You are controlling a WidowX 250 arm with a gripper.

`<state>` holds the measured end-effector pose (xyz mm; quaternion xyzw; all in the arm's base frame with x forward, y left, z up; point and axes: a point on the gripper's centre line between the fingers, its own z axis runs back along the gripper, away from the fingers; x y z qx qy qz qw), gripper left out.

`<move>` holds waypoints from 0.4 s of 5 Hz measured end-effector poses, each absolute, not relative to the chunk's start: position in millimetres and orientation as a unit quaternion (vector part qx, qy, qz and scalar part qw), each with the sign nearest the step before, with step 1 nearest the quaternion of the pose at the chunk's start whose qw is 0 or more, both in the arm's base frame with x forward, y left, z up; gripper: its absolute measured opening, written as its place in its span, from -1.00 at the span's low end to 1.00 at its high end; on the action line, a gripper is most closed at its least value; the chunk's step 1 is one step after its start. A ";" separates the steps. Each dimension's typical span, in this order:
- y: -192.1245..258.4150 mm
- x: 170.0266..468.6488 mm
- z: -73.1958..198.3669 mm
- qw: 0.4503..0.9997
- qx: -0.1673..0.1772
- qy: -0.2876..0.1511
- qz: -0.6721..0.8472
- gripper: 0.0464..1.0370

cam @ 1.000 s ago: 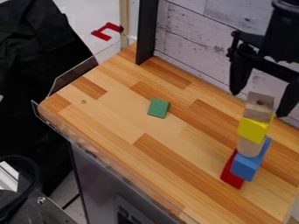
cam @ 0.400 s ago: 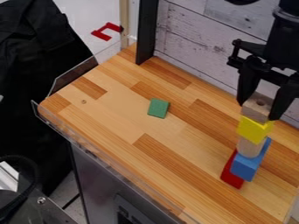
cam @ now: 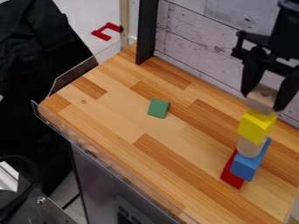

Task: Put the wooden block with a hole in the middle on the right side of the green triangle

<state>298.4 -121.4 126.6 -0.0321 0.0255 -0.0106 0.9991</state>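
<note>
Black two-finger gripper (cam: pixel 263 103), pinching the plain wooden block with a hole (cam: pixel 262 98), has just raised it from the yellow block (cam: pixel 255 127) topping the stack, apparently freeing it for transfer beside the small green block (cam: pixel 158 108).

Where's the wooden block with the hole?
On the camera view's right side, the wooden block is held in the gripper, just above the yellow block.

Green block (cam: pixel 158 108), yellow block (cam: pixel 256 126), black pincer (cam: pixel 267 90)
</note>
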 end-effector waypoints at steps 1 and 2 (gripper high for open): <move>-98.2 303.5 144.4 0.999 -0.028 0.004 0.021 0.01; -72.4 309.5 141.3 0.998 -0.033 -0.001 0.058 0.01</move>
